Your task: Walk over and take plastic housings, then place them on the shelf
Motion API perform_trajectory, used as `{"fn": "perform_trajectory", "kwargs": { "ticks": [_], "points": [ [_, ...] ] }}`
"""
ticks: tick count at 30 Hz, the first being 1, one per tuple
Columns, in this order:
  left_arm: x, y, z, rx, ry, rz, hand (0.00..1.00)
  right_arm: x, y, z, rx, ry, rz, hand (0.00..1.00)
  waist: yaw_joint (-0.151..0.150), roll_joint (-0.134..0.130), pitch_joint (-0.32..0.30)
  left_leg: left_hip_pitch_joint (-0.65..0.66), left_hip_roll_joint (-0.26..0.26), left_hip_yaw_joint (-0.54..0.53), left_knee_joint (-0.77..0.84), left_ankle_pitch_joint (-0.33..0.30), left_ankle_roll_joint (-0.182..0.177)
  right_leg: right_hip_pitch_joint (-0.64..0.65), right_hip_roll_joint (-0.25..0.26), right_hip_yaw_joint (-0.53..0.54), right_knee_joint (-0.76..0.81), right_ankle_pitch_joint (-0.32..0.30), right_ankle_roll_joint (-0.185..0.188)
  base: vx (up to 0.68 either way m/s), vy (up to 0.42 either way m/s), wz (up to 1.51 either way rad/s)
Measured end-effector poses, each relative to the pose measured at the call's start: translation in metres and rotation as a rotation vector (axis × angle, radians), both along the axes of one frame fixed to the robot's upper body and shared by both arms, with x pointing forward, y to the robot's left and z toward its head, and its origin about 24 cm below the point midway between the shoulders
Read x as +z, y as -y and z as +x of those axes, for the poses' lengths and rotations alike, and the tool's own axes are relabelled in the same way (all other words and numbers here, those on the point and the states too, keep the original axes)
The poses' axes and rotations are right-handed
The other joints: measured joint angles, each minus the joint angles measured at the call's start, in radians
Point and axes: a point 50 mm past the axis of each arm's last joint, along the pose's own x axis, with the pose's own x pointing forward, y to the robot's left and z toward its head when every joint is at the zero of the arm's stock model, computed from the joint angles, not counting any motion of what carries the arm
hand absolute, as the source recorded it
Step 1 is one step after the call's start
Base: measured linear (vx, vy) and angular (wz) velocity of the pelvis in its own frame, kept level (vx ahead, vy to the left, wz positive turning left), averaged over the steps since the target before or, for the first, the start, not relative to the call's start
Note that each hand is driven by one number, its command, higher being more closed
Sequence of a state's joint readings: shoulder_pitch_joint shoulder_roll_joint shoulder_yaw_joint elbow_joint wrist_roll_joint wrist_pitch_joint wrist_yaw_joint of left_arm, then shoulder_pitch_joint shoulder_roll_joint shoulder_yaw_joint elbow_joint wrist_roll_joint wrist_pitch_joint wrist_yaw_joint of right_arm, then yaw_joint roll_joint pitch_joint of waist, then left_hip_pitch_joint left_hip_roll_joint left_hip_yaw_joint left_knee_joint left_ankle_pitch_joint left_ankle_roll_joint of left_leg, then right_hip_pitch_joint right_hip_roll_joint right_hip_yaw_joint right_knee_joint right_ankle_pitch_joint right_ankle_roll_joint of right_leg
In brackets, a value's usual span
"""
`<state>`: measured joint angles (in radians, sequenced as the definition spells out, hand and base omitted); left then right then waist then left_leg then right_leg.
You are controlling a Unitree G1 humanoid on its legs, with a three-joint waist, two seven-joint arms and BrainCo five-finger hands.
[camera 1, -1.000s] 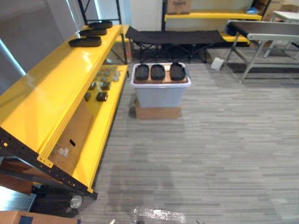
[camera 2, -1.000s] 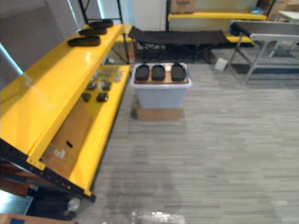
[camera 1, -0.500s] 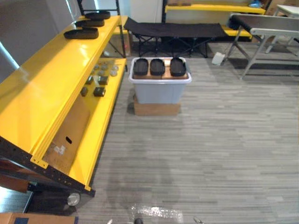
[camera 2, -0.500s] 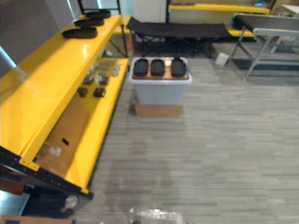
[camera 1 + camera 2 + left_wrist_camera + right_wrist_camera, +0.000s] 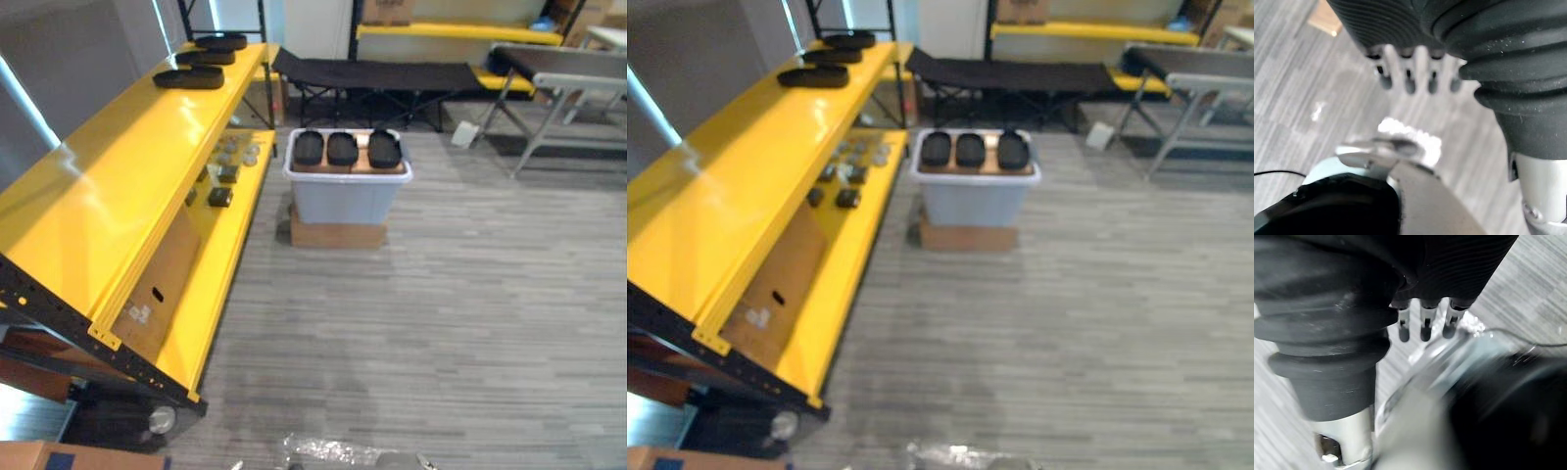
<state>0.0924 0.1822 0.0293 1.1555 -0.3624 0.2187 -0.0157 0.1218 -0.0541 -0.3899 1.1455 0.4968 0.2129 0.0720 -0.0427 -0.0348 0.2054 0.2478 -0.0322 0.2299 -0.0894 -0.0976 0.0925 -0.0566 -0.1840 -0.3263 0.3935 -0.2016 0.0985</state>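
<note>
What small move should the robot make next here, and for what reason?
Probably a step forward toward the grey bin: three black housings lie on its top, some way ahead across the floor, out of reach I would judge. The left hand and right hand hang with straight fingers, holding nothing, so both are free for a pickup.

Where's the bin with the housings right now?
In the left eye view, the grey bin stands on a cardboard box ahead, just right of the yellow shelf, with three black housings on top.

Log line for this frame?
stage: pre-pick | left hand: open, empty | right hand: open, empty | housings: three on bin | shelf: holds three
</note>
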Motion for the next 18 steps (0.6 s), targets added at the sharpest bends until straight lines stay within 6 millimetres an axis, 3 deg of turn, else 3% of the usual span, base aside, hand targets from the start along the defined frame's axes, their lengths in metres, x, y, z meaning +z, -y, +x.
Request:
{"fn": "perform_trajectory", "kwargs": {
  "ticks": [2,5,8,10,11,12,13,14,15,16,17,18],
  "points": [
    [0.001,-0.002,0.006,0.004,0.01,0.011,0.0,-0.001,-0.005,-0.014,-0.033,-0.017,0.032,0.0,0.003,-0.009,0.005,0.017,0.024,0.016,0.002,-0.019,-0.034,-0.057,0.032,0.002,-0.147,0.082,0.004,0.23,0.03,-0.1],
    [0.001,-0.002,0.006,0.055,0.02,0.006,0.0,-0.002,-0.007,-0.03,-0.032,-0.051,0.043,0.0,0.004,-0.009,0.005,0.06,0.031,0.05,0.008,-0.055,-0.086,-0.09,0.051,-0.007,-0.238,0.177,-0.007,0.32,-0.012,-0.3],
    [0.004,-0.002,0.017,0.062,0.075,0.011,0.0,-0.003,-0.019,-0.054,-0.042,-0.114,0.081,0.0,0.004,-0.008,0.004,0.07,0.06,0.056,0.121,-0.165,-0.165,-0.1,0.067,-0.029,-0.236,0.216,-0.059,0.42,-0.095,-0.04],
    [0.004,0.002,0.02,0.09,0.109,0.006,0.0,-0.002,-0.014,-0.056,-0.033,-0.114,0.079,0.0,-0.003,0.017,-0.008,0.08,0.12,0.058,0.196,-0.24,-0.266,-0.096,0.11,-0.037,-0.195,0.209,-0.076,0.49,-0.165,0.09],
    [0.005,-0.001,0.019,0.112,0.118,0.014,0.0,-0.002,-0.013,-0.054,-0.016,-0.111,0.07,0.0,0.007,0.0,-0.018,0.041,0.142,0.053,0.341,-0.244,-0.271,-0.075,0.121,-0.03,-0.201,0.242,-0.109,0.5,-0.185,-0.04],
    [0.005,0.0,0.018,0.123,0.115,0.015,0.0,-0.002,-0.01,-0.049,-0.004,-0.097,0.06,0.0,0.011,0.013,-0.02,0.011,0.173,0.048,0.432,-0.246,-0.274,-0.06,0.141,-0.03,-0.203,0.234,-0.125,0.72,-0.319,-0.23],
    [0.003,0.003,0.014,0.142,0.101,0.008,0.0,0.0,0.007,-0.039,0.019,-0.061,0.014,0.0,0.016,0.04,-0.04,-0.073,0.234,0.041,0.635,-0.22,-0.277,-0.031,0.175,-0.03,-0.227,0.217,-0.137,0.68,-0.318,-0.35],
    [0.002,0.011,0.015,0.147,0.104,-0.014,0.0,0.003,0.026,-0.014,0.086,-0.001,-0.071,0.0,0.024,0.079,-0.037,-0.207,0.313,0.042,0.924,-0.18,-0.257,0.013,0.209,-0.02,-0.263,0.202,-0.146,0.67,-0.307,-0.3],
    [0.002,0.012,0.016,0.147,0.107,-0.017,0.0,0.004,0.029,-0.009,0.098,0.013,-0.087,0.0,0.025,0.086,-0.034,-0.228,0.326,0.043,0.964,-0.182,-0.254,0.025,0.215,-0.017,-0.274,0.201,-0.148,0.55,-0.211,-0.18],
    [0.002,0.015,0.019,0.15,0.113,-0.024,0.0,0.009,0.041,0.013,0.125,0.073,-0.138,0.0,0.03,0.095,-0.009,-0.293,0.351,0.039,1.072,-0.19,-0.243,0.087,0.22,-0.009,-0.31,0.197,-0.155,0.51,-0.178,-0.01],
    [0.002,0.017,0.02,0.151,0.116,-0.031,0.0,0.014,0.049,0.033,0.149,0.13,-0.179,0.0,0.033,0.1,0.011,-0.33,0.339,0.026,1.084,-0.194,-0.238,0.157,0.213,-0.001,-0.335,0.194,-0.158,0.48,-0.149,-0.02],
    [0.002,0.018,0.019,0.151,0.113,-0.033,0.0,0.016,0.051,0.04,0.156,0.153,-0.194,0.0,0.039,0.099,0.012,-0.347,0.323,0.022,1.063,-0.197,-0.234,0.185,0.204,0.002,-0.343,0.192,-0.161,0.41,-0.073,-0.11]
  ]
}}
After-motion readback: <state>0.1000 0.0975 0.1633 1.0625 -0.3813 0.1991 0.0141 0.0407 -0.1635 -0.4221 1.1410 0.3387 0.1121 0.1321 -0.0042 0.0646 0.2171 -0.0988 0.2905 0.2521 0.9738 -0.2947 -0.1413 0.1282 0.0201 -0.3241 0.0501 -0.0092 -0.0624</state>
